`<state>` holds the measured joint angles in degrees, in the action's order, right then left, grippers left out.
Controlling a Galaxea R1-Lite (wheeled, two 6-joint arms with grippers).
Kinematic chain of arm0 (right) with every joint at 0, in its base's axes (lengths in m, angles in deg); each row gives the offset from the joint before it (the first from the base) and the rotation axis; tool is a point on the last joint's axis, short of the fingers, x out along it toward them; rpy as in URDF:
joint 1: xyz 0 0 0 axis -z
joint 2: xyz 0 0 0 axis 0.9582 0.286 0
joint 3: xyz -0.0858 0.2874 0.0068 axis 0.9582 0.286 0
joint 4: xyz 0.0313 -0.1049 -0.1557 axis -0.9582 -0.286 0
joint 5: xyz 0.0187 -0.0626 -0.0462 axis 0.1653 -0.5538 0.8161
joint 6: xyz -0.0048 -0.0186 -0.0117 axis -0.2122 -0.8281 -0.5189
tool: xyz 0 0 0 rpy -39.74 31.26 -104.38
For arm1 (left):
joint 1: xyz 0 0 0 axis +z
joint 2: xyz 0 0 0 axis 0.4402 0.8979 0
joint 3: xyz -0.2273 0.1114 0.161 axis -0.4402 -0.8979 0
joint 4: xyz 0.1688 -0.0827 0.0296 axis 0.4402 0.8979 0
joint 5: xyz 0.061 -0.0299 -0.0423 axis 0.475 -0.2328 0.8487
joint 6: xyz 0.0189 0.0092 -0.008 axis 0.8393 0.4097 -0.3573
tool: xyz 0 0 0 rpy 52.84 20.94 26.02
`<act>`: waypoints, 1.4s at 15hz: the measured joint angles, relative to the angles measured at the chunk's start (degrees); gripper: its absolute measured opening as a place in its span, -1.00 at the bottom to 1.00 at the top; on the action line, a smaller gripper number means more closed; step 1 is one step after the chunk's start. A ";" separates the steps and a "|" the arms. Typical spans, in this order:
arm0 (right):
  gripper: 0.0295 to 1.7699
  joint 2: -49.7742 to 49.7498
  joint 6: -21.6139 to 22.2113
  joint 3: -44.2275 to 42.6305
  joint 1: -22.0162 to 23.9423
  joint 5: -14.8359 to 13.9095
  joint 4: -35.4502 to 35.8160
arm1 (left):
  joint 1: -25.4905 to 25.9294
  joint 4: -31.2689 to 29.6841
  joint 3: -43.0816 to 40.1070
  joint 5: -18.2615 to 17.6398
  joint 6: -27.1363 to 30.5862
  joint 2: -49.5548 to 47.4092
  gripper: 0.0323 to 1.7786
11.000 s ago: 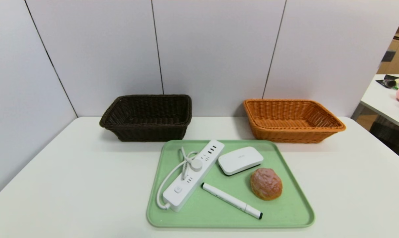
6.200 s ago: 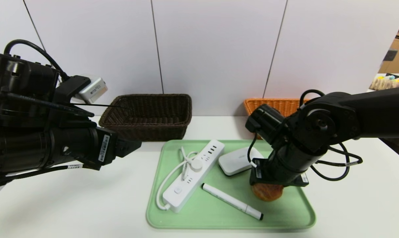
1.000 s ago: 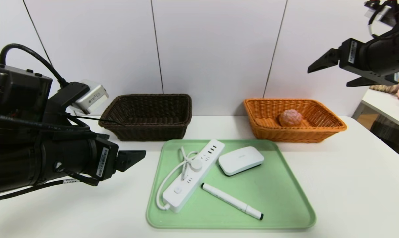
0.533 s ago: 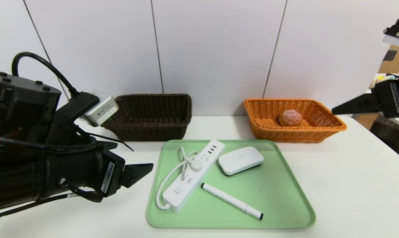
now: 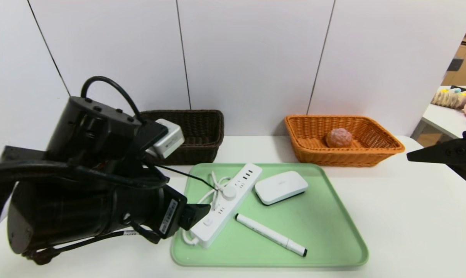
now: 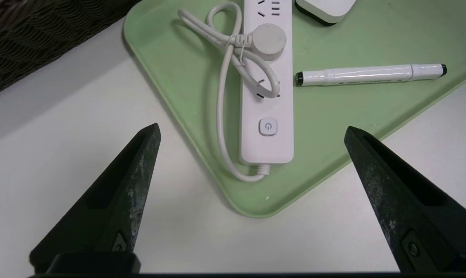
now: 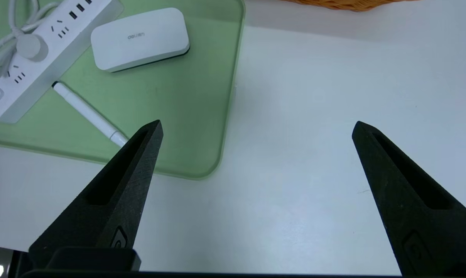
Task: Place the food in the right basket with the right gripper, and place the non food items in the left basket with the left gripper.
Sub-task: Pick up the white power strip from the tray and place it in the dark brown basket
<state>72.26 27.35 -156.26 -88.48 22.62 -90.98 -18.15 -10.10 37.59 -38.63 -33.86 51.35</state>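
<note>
We hold both the left gripper (image 6: 252,125) over the tray (image 5: 333,247) and the right gripper (image 7: 258,121) beyond it, fingers spread

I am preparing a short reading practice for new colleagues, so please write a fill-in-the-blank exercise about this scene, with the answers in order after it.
1. The bun lies inside the ______ basket.
2. The marker has a white body and ______ ends.
3. The power strip, the marker and the white box lie on a ______ tray.
4. The left pincer is open and holds ______.

Missing words: orange; black; green; nothing.
</note>
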 joint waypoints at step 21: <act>0.91 -11.15 2.54 8.33 0.00 0.28 0.01 | 3.89 13.70 29.73 9.95 -20.37 25.83 0.90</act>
<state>61.10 29.89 -147.94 -88.48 22.90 -90.97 -14.26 3.60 67.32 -28.68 -54.23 77.18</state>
